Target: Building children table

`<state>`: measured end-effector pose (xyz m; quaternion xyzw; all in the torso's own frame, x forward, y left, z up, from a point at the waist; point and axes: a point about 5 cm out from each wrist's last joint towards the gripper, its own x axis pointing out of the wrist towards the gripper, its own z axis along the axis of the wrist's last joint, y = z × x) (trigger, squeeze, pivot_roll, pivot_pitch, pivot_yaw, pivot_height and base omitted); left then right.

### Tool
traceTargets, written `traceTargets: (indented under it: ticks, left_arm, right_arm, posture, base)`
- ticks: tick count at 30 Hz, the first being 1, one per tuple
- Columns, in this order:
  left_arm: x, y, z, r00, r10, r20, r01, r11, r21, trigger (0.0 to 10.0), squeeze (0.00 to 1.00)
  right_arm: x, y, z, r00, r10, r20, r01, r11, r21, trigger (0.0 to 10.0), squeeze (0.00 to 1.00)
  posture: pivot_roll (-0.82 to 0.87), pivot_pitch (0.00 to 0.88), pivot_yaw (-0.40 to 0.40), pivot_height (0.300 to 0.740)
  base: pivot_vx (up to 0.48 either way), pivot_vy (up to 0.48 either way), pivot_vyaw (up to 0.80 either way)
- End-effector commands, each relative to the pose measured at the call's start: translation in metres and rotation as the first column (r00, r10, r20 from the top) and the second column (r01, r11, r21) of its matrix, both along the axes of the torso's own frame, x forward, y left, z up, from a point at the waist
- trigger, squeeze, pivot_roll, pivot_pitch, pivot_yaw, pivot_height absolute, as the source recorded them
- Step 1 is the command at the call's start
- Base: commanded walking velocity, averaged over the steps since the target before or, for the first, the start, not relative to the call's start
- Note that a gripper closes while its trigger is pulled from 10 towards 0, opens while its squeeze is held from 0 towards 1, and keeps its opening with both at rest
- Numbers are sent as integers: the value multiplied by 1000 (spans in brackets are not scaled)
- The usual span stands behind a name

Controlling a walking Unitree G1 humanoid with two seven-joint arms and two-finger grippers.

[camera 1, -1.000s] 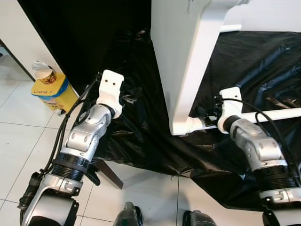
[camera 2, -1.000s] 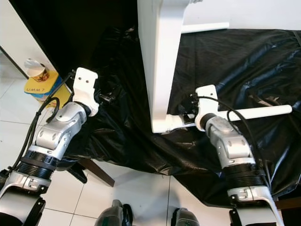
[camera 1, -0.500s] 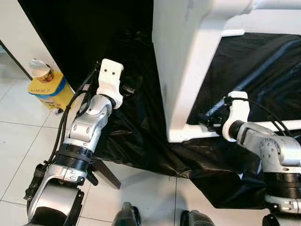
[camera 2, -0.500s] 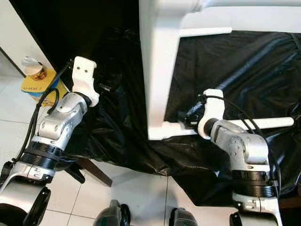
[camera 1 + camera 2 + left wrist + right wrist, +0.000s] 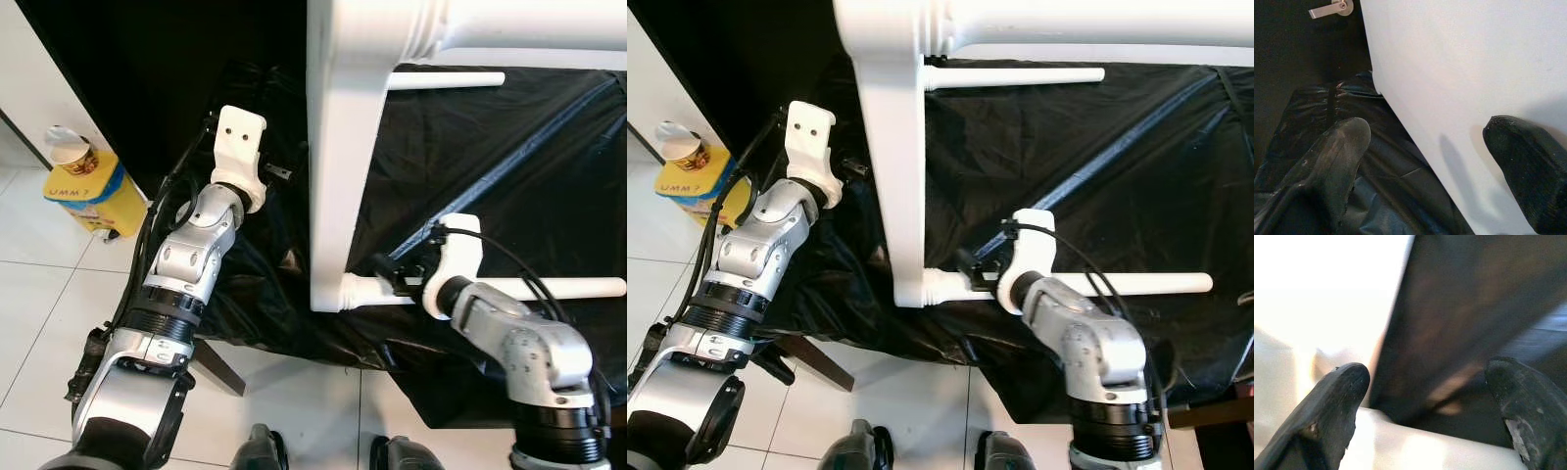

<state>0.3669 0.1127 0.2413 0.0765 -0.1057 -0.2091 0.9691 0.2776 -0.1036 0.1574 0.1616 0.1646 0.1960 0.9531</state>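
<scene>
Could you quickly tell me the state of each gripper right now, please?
Left gripper: open, holding nothing, beside the white table frame.
Right gripper: open, fingers at the white rod near the frame, not clamped.

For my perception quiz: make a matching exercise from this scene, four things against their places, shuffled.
Things:
1. paper cup
2. yellow box
3. black sheet
4. right claw

Places:
a. on the tiled floor
b. at the white rod
c. atop the yellow box
d. under the white table frame

Pairs: 1-c, 2-a, 3-d, 4-b
</scene>
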Motion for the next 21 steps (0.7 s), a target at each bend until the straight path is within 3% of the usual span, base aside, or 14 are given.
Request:
traceTargets:
  ticks: [1,4,10,16,19,21]
  left_arm:
    - [-1,-1,3,999,-49,10,48,998,46,10000,0]
    - [-2,2,6,999,-37,19,36,998,50,10000,0]
    - [-5,11,6,1000,-5,24,4,998,55,10000,0]
    - [-11,26,4,995,96,32,-98,993,69,10000,0]
    - [-17,51,6,958,278,71,-283,956,80,10000,0]
    - [-18,53,6,952,297,78,-303,949,83,10000,0]
  right_arm:
    - [-2,26,-13,995,98,-34,-96,994,58,10000,0]
    - [1,42,-12,989,147,12,-147,983,110,10000,0]
    - [10,53,-14,989,141,48,-147,979,140,10000,0]
    - [14,42,-15,990,69,125,-84,988,126,10000,0]
    - [13,22,-12,974,-23,224,5,997,81,10000,0]
    - [12,21,-12,971,-31,236,13,997,75,10000,0]
  posture:
    - [57,177,19,740]
    - [71,178,15,740]
    - [99,177,8,740]
    - [116,178,7,740]
    - [117,178,9,740]
    - [117,177,11,740]
  base:
    - [0,0,0]
    - [0,0,0]
    - [0,0,0]
    - [0,0,0]
    - [0,0,0]
    - [0,0,0]
